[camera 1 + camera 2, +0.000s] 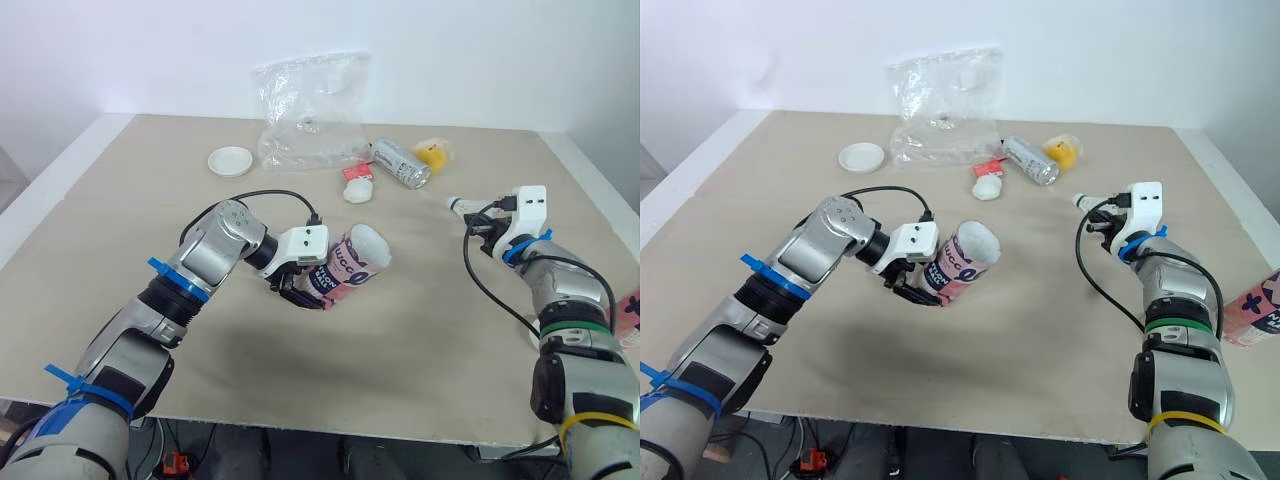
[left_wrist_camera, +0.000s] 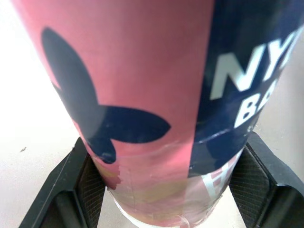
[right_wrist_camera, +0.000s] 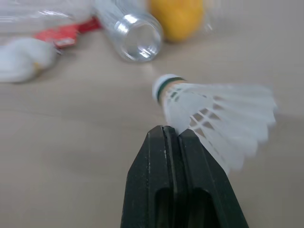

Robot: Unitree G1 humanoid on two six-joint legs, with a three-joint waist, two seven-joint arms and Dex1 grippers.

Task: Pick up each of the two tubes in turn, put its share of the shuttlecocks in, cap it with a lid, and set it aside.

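Note:
My left gripper (image 1: 300, 288) is shut on a pink and navy tube (image 1: 345, 265), held tilted a little above the middle of the table. The tube's open mouth points up and to the right, with only its pale inside showing. In the left wrist view both black fingers (image 2: 71, 185) press on the tube (image 2: 142, 95). At the right, my right gripper (image 1: 481, 217) is shut on the feathers of a white shuttlecock (image 3: 213, 109), whose cork points toward the far left. A second pink tube (image 1: 1255, 310) lies at the right edge. A white lid (image 1: 230, 160) rests at the far left.
A crumpled clear plastic bag (image 1: 310, 110) stands at the back centre. Beside it lie a silver can (image 1: 400, 163), a yellow object (image 1: 433, 152), a red scrap (image 1: 355, 172) and a white shuttlecock (image 1: 358, 190). Black cables loop off both wrists.

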